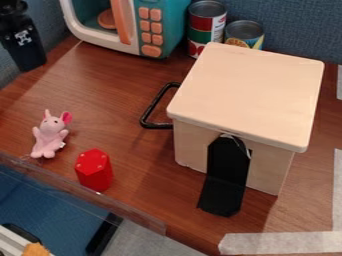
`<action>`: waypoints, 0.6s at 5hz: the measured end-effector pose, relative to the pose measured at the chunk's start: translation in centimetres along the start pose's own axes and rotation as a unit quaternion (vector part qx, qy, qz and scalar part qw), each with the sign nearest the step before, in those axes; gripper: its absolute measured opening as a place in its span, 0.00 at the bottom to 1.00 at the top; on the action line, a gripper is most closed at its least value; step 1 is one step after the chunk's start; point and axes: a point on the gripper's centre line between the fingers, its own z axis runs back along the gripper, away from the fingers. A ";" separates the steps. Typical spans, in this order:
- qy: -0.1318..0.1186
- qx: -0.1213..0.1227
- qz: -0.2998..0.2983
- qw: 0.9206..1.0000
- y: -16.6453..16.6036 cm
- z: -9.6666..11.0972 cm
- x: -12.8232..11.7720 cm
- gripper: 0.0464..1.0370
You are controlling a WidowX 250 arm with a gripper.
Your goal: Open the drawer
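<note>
Wooden drawer box (pixel 247 95), right of middle | black handle (pixel 155 102) on its left looks stiff, maybe slippery; grab the long bar | gripper (pixel 31 60) upper left, can't tell if pinched or loose

The box (pixel 247 90) stands on the desk's (pixel 100 95) right half, the handle (pixel 157 126) at its left side. Cans (pixel 206 24) and, left of them, the toy microwave (pixel 163 27) stand behind, by the back edge. Near the front edge, the plush mouse (pixel 50 136) is left of the block (pixel 95 172).
</note>
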 end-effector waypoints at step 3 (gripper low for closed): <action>-0.012 -0.021 0.105 0.994 -0.4 -3.1 2.0 0.96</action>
